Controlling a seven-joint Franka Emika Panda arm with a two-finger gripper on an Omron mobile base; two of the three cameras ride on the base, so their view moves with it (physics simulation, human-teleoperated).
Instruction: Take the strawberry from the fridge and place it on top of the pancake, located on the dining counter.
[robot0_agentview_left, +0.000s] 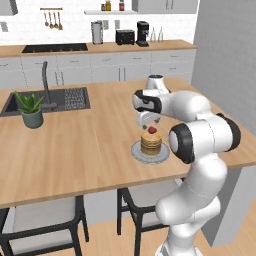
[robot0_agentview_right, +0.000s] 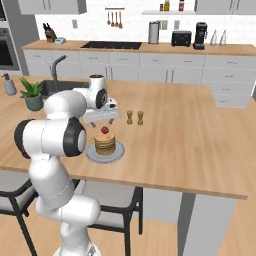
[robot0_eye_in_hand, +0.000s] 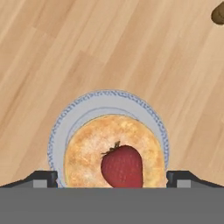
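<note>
The strawberry (robot0_eye_in_hand: 121, 166) rests on top of the pancake (robot0_eye_in_hand: 87, 148), a tan stack on a round grey plate (robot0_eye_in_hand: 78, 109) near the front edge of the dining counter (robot0_agentview_left: 90, 135). My gripper (robot0_agentview_left: 149, 120) hovers just above the strawberry (robot0_agentview_left: 152, 129) and is open. In the hand view its fingertips (robot0_eye_in_hand: 43, 178) stand wide apart, well clear of the fruit on both sides. From the right base view the strawberry (robot0_agentview_right: 104, 130) sits on the pancake (robot0_agentview_right: 105, 144) beneath the gripper (robot0_agentview_right: 102, 119). The fridge is out of view.
Two little wooden shakers (robot0_agentview_right: 135, 117) stand just beyond the plate (robot0_agentview_right: 119, 153). A potted plant (robot0_agentview_left: 31, 109) and the inset dark sink (robot0_agentview_left: 47, 100) with its tap are at the counter's left. Chairs (robot0_agentview_left: 45, 220) sit under the front edge.
</note>
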